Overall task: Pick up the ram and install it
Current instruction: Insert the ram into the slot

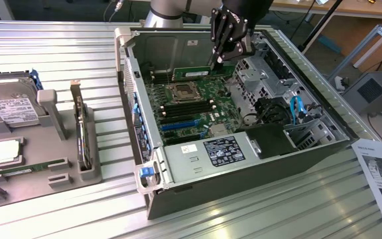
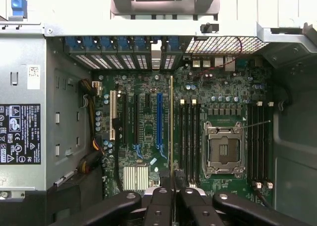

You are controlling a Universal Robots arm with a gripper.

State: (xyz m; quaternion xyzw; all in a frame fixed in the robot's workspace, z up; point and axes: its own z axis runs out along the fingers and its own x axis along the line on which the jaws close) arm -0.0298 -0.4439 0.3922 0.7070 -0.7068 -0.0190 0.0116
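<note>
Ram (image 1: 201, 73), green stick held level and on edge above the motherboard (image 1: 201, 97) close to the CPU socket (image 1: 181, 91), gripped from above by the gripper (image 1: 219, 60), fingers closed tight on it, inside the open computer case (image 1: 157, 47).

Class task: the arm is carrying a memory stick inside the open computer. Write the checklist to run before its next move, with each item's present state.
1. The gripper is shut on the ram: ok.
2. The ram is inside the case, above the motherboard: ok.
3. The ram runs parallel to the black slots: ok.
4. The ram is directly over one slot: cannot tell.
5. The black slots are free of other sticks: ok.
6. The ram is seated in a slot: not ok, it appears held above the board.
</note>
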